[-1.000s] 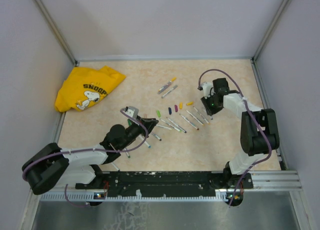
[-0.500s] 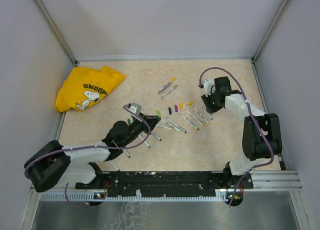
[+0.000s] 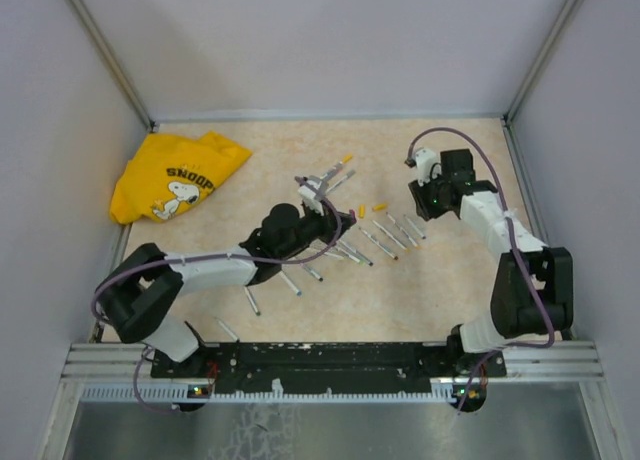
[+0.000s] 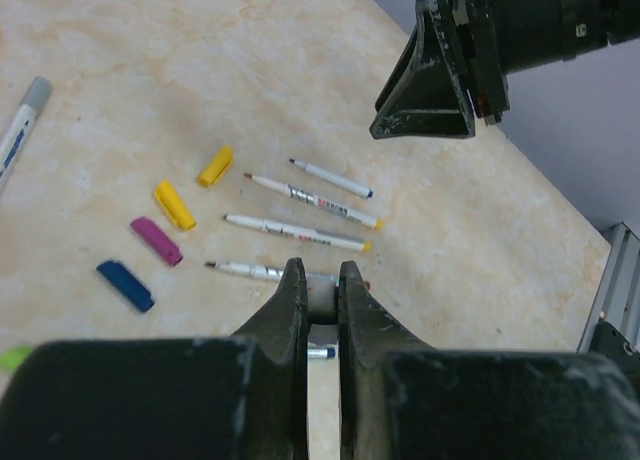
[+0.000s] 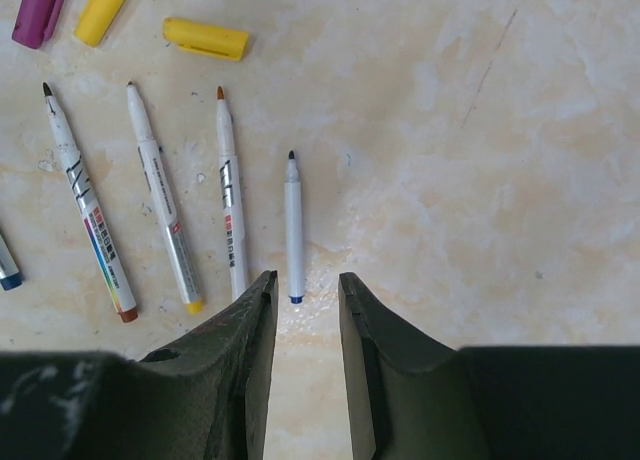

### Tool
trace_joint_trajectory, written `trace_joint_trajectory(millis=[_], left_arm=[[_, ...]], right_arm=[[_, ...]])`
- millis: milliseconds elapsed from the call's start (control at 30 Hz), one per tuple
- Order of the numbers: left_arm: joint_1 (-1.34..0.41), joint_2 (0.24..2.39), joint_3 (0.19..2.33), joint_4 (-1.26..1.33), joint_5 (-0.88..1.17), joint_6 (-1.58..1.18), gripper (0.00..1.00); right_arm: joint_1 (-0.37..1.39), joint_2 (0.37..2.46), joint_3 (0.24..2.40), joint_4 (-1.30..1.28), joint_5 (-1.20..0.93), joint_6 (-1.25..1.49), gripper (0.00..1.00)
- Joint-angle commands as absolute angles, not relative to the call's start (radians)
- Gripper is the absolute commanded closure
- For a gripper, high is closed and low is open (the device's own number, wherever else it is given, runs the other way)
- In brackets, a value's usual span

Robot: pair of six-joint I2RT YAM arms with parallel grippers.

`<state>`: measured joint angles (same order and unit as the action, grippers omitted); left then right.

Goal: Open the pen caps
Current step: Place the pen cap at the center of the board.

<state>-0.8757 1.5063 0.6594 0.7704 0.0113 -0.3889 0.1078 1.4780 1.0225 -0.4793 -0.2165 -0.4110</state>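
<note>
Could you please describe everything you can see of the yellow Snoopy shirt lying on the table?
The yellow Snoopy shirt looks like soft, bright yellow fabric, crumpled into a loose heap rather than folded. Its print faces up: black "SNOOP" lettering above the white cartoon dog. It lies in the far left corner of the beige table, its left edge at or very near the left wall. Nothing else appears to touch it.

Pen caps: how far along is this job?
Mostly done: about eleven uncapped pens lie bare-tipped, loose caps beside them. In hand: left gripper nearly shut over the row, right gripper open, empty. Left: two pens farther back look still capped.
</note>
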Motion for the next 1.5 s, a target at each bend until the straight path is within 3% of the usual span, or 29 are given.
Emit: trace_joint_trajectory(millis=[0,400,767,1467], left_arm=[[-0.882,1.636,0.872,0.549,0.054,-0.384,1.0],[-0.881,2.12,1.656,-0.1,-0.025,-0.311,1.0],[-0.865,2.452,2.149,-0.329,0.059,-0.291,0.99],[-0.818,2.56,2.215,-0.285,0.103,-0.398,0.88]], right_arm=[[0.07,1.416,1.033,-0.435,-0.23,-0.383,0.69],[-0.046,1.355,1.014,-0.365,-0.195,-0.299,0.7],[-0.061,1.326,0.992,-0.323,-0.166,-0.274,0.72],[-0.063,1.319,0.986,-0.319,-0.204,-0.274,0.73]])
